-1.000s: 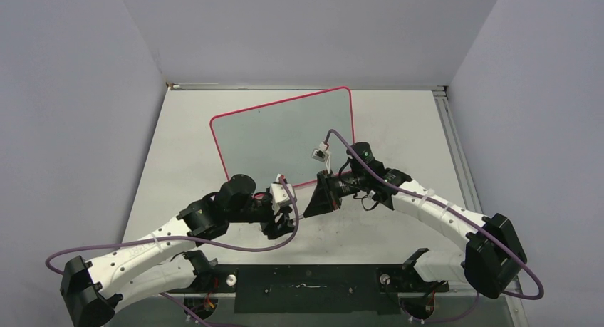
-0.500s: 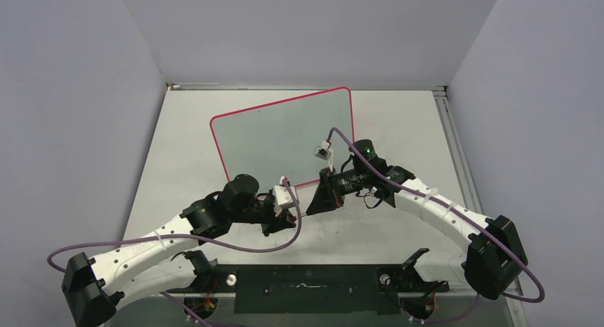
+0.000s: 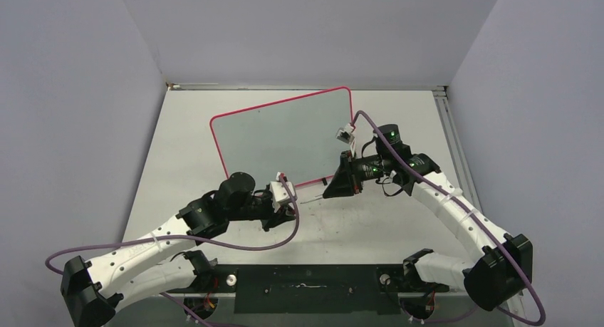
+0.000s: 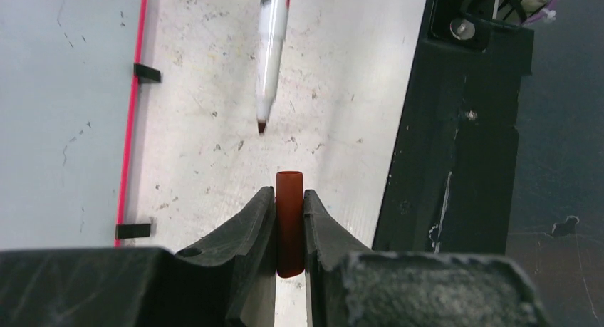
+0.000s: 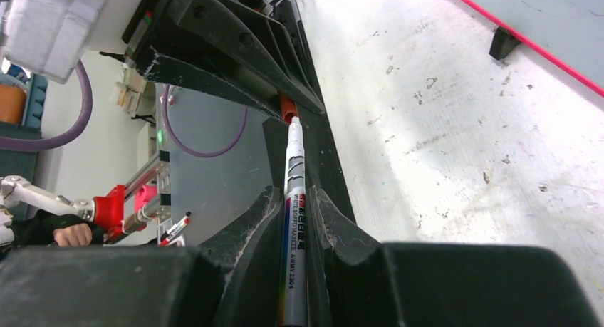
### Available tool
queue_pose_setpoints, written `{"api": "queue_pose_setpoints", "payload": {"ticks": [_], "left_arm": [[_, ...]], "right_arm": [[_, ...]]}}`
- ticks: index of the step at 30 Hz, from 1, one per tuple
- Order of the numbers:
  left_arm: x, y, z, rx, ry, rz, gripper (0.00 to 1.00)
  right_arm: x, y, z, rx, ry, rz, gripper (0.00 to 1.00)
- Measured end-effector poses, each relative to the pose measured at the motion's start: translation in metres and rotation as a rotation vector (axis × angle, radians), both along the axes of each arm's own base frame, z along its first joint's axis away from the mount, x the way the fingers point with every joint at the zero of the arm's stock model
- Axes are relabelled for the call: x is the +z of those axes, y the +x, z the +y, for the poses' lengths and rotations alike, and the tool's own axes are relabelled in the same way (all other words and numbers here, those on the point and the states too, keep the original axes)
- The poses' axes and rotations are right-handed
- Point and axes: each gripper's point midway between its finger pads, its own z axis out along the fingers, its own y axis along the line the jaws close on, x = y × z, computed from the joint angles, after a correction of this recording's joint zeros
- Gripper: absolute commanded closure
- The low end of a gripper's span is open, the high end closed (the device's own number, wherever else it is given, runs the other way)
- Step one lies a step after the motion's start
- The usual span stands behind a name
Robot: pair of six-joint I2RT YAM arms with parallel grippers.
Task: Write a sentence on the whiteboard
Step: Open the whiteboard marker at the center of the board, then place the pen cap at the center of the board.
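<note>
The whiteboard (image 3: 285, 136), pale grey with a pink-red rim, stands tilted at the table's middle back; its edge also shows in the left wrist view (image 4: 64, 92). No sentence shows on it. My left gripper (image 4: 289, 195) is shut on a red-brown marker cap (image 4: 289, 224), just in front of the board's near edge (image 3: 288, 209). My right gripper (image 5: 293, 195) is shut on a white whiteboard marker (image 5: 293, 220). The marker's bare tip (image 4: 262, 127) points at the cap's mouth (image 5: 286, 107), a short gap away. In the top view the marker (image 3: 311, 196) spans between the two grippers, the right one (image 3: 330, 191) near the board's right corner.
Two small black feet (image 4: 147, 73) (image 4: 133, 231) prop the board's near rim. The stained white table (image 3: 399, 220) is walled on three sides. A black base plate (image 3: 306, 288) lies at the near edge, and a metal rail (image 3: 450, 135) runs along the right side.
My left gripper closed on the cap. My right arm drew back to the right and away, pulling the marker out of the cap so its tip is bare.
</note>
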Motion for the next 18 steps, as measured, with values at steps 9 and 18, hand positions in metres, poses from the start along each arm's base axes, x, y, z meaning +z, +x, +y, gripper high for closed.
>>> {"api": "queue_pose_setpoints", "payload": {"ticks": [9, 18], "left_arm": [[-0.011, -0.001, 0.010, 0.028, 0.054, 0.020, 1.00], [-0.009, 0.004, 0.012, 0.153, 0.023, 0.118, 1.00]], "right_arm": [[0.004, 0.000, -0.011, -0.018, -0.020, -0.030, 0.95], [0.006, 0.020, -0.017, -0.128, -0.070, -0.093, 0.95]]}}
